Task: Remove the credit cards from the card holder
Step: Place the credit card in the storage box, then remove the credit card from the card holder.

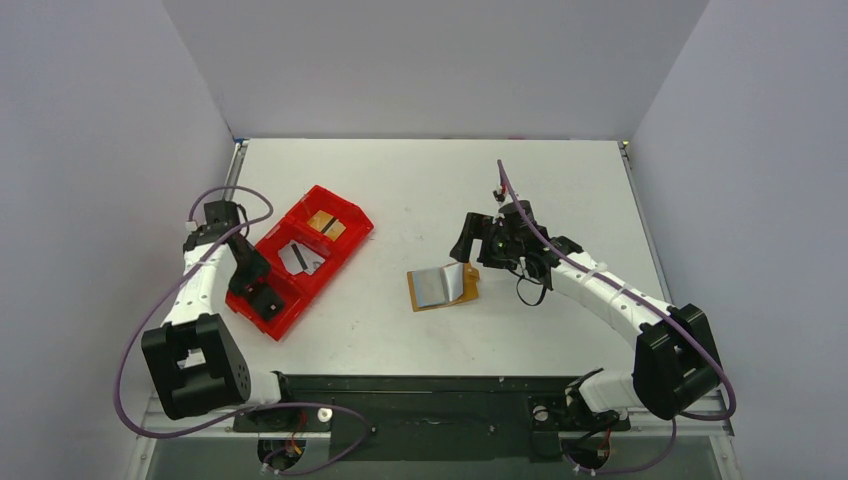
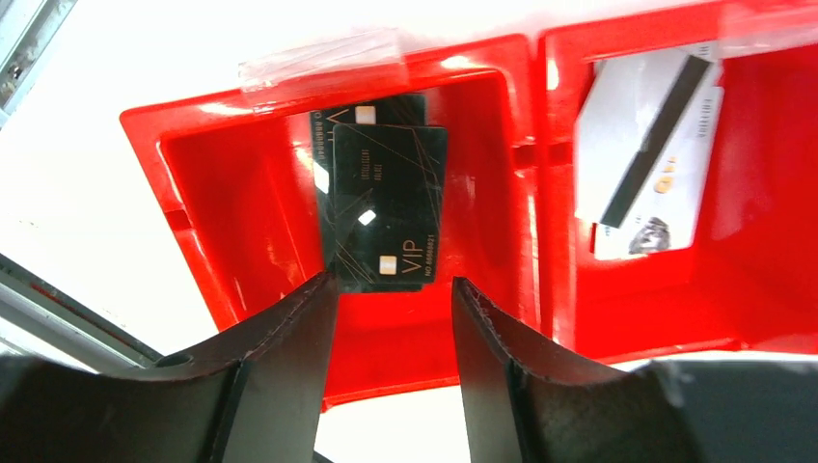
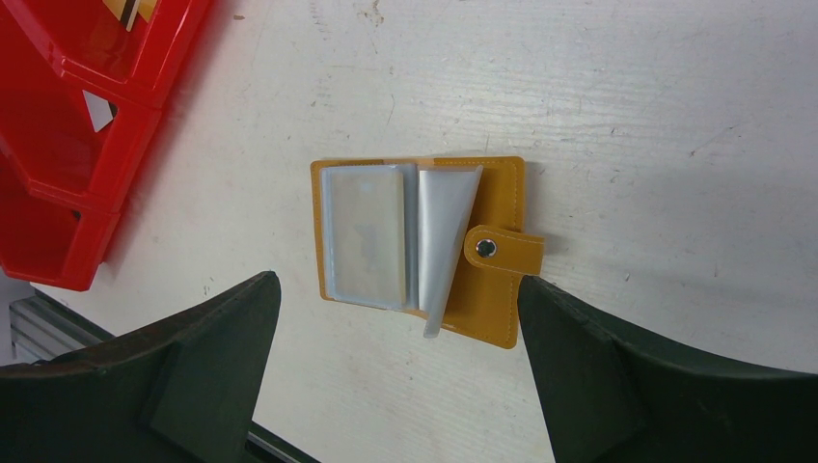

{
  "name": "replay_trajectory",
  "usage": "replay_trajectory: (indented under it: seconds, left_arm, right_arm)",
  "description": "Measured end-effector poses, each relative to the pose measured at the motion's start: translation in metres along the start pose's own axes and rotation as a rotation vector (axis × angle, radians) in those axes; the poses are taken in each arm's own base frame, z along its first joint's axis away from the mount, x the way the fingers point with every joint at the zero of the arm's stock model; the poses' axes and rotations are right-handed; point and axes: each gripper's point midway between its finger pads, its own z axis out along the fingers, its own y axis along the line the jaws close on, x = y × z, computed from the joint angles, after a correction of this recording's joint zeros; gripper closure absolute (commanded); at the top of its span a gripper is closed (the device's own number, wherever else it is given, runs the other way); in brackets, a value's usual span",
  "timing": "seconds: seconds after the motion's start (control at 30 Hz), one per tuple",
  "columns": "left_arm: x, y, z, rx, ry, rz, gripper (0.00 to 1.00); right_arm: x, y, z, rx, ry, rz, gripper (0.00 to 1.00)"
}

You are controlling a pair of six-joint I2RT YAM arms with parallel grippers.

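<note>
Left wrist view: the left gripper [image 2: 394, 285] is seen parted and empty, with black cards [image 2: 386, 203] lying just beyond its fingertips in a red tray [image 2: 241, 183]. The right gripper [image 3: 395, 282] is spread wide, with the opened card holder [image 3: 497, 207] framed between its fingers.

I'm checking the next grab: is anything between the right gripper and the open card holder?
Nothing visible. The open right gripper looks straight at the card holder, lying unfolded on the table; the red tray sits off to one side.
</note>
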Motion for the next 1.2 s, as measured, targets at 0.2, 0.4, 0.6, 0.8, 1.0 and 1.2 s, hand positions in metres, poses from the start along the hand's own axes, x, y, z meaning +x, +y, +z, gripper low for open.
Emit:
replay_trajectory:
  seconds: [0.2, 0.4, 0.6, 0.8, 1.0, 1.2]
  left_arm:
    - [-0.011, -0.015, -0.02, 0.057, -0.046, 0.016, 0.5]
    - [-0.016, -0.042, -0.045, 0.137, -0.092, 0.065, 0.47]
    - [0.004, -0.077, -0.065, 0.259, -0.075, 0.156, 0.44]
    - [0.042, -0.12, -0.085, 0.403, -0.037, 0.293, 0.43]
    - [0.085, -0.16, -0.101, 0.569, -0.002, 0.391, 0.43]
    - [0.126, -0.182, -0.107, 0.669, 0.049, 0.458, 0.43]
  right_arm:
    - [0.001, 0.0, 0.001, 0.001, 0.002, 0.0, 0.11]
    - [0.001, -0.002, 0.002, 0.006, 0.005, 0.001, 0.11]
    - [0.003, -0.001, 0.002, 0.02, 0.002, -0.009, 0.12]
    - [0.011, 0.016, 0.004, 0.035, 0.009, -0.065, 0.13]
    - [0.024, 0.039, 0.011, 0.042, 0.026, -0.133, 0.16]
    - [0.042, 0.051, 0.027, 0.079, 0.069, -0.187, 0.18]
